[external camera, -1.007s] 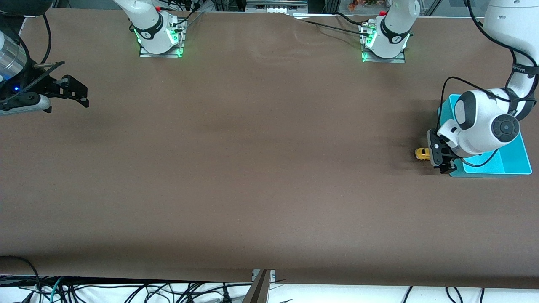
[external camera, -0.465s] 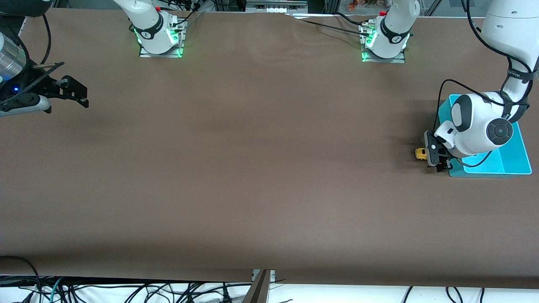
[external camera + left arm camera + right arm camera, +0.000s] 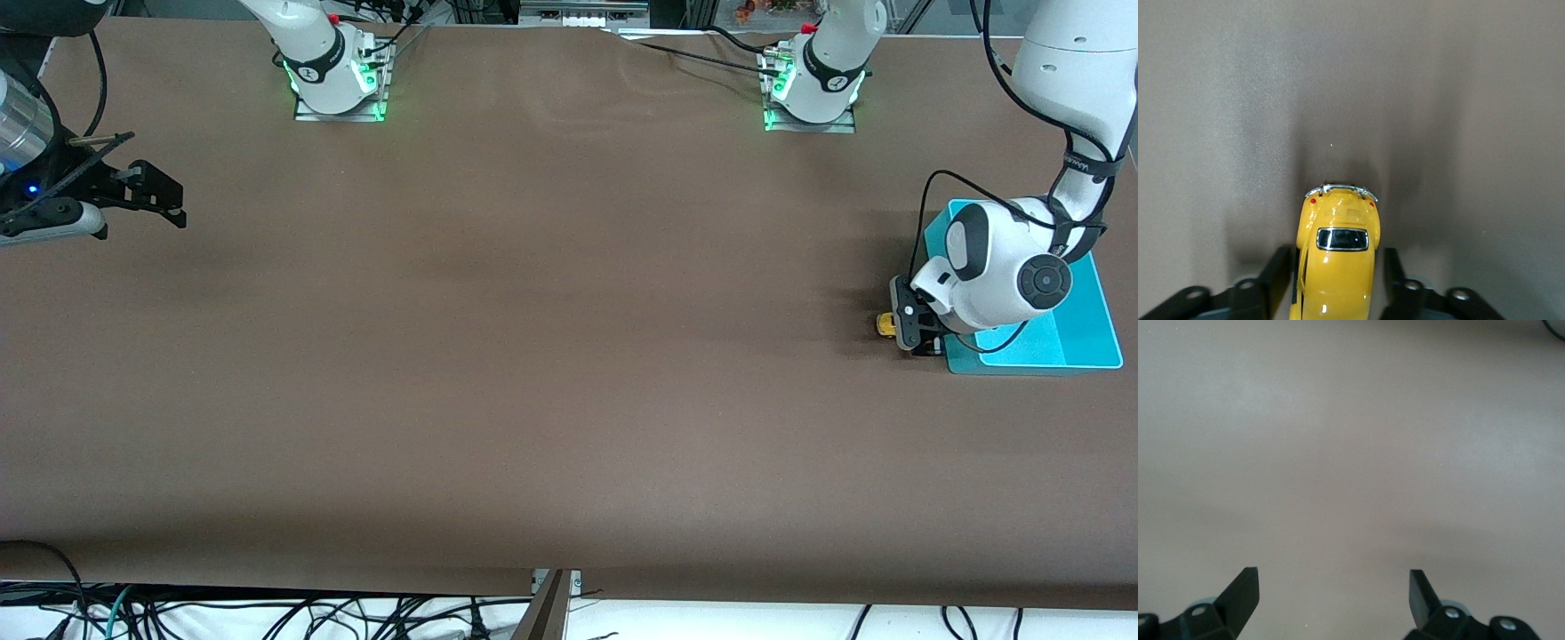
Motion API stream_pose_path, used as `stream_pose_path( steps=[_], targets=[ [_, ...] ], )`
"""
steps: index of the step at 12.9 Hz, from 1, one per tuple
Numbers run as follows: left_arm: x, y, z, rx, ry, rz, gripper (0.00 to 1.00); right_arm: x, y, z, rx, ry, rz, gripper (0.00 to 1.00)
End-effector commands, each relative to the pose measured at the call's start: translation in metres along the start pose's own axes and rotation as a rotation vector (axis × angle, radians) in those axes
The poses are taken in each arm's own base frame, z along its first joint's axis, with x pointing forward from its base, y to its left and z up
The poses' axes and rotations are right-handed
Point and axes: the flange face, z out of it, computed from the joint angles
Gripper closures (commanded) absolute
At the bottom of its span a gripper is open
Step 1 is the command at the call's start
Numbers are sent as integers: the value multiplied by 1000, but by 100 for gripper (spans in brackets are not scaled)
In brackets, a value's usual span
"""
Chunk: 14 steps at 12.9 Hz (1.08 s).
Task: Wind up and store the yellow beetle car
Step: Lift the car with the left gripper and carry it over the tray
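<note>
One brown table (image 3: pixel 533 356) holds one turquoise tray (image 3: pixel 1089 333) at the left arm's end. The left gripper (image 3: pixel 916 331), low beside the tray, straddles the single yellow beetle car (image 3: pixel 1338 260), fingers spread, hiding most of it. The right gripper (image 3: pixel 169 200) waits, jaws apart.

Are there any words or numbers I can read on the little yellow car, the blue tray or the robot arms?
None can be read.
Small bright-yellow beetle car, between the left gripper fingers: no lettering shows.
Turquoise plastic tray: plain.
Band on the left arm: a dark marking, too small to read.
Right gripper, open over bare brown table: no text.
</note>
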Motion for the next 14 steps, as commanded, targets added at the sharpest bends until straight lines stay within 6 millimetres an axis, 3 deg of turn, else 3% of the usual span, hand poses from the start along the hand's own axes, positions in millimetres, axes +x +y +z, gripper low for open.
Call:
stream_pose_path(
  steps=[1, 3, 10, 13, 14],
  targets=[
    [-4, 1, -6, 18, -9, 33, 75, 1, 4, -6, -7, -7, 16, 1],
    [-2, 1, -16, 24, -12, 39, 77, 1, 4, -7, -7, -6, 16, 1],
    [29, -2, -96, 11, -25, 74, 77, 1, 4, -7, -7, -6, 16, 1],
    [23, -20, -145, -21, -36, 61, 77, 1, 4, -7, -7, -6, 16, 1],
    [11, -21, -156, -41, -36, 38, 77, 1, 4, -7, -8, -6, 16, 1]
  ],
)
